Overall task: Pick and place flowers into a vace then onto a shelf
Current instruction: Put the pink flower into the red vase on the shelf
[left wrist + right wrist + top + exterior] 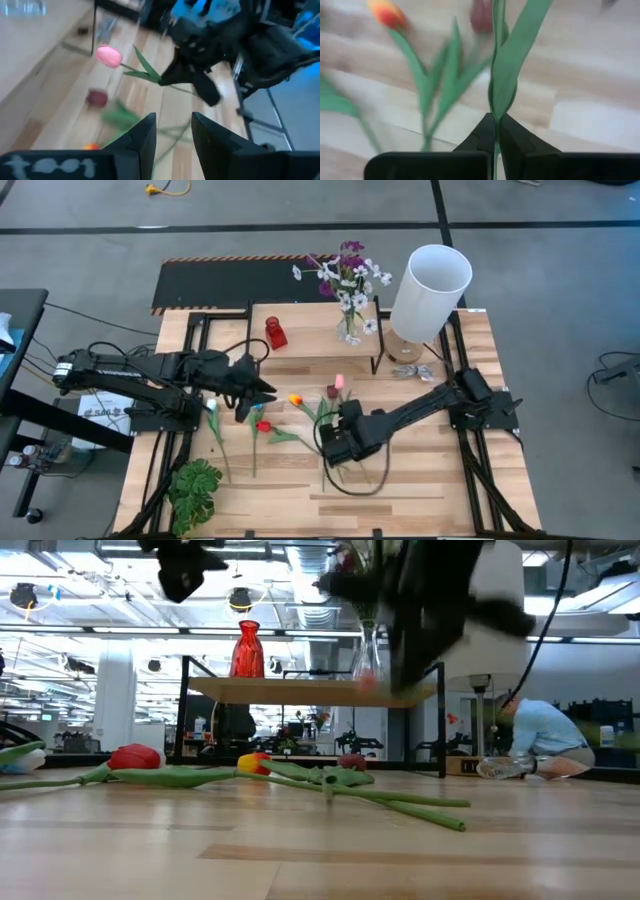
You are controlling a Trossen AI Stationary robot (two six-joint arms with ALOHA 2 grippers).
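- The right gripper (335, 442) sits low over the middle of the table, its fingers pinched tight on the green stem of the pink tulip (339, 382), whose head points toward 12 o'clock, at the shelf (310, 340).
- In the right wrist view the pads meet on the stem (496, 100) just below a broad leaf — a thin, light, springy thing, likely plastic over wire, so it should bend rather than break but may swivel in the grip.
- Best hold, I judge, is low on the bare stem, clear of the leaves; a grip on a leaf would slip or fold.
- The left gripper (262, 392) hovers at about 9 o'clock from the right one, fingers a little way apart and empty, as the left wrist view shows (172, 137).
- Other tulips lie flat on the boards: the orange one (295, 399), the dark maroon one (331, 392), the red one (263, 425) and the white one (212, 406) farther toward 9 o'clock — stems crossing, so one lifted may drag a neighbour.
- On the shelf stand a small red vase (275, 333) and a clear glass vase (350, 330) already holding the purple and white blossoms (348, 275); the glass looks fragile and easy to tip.
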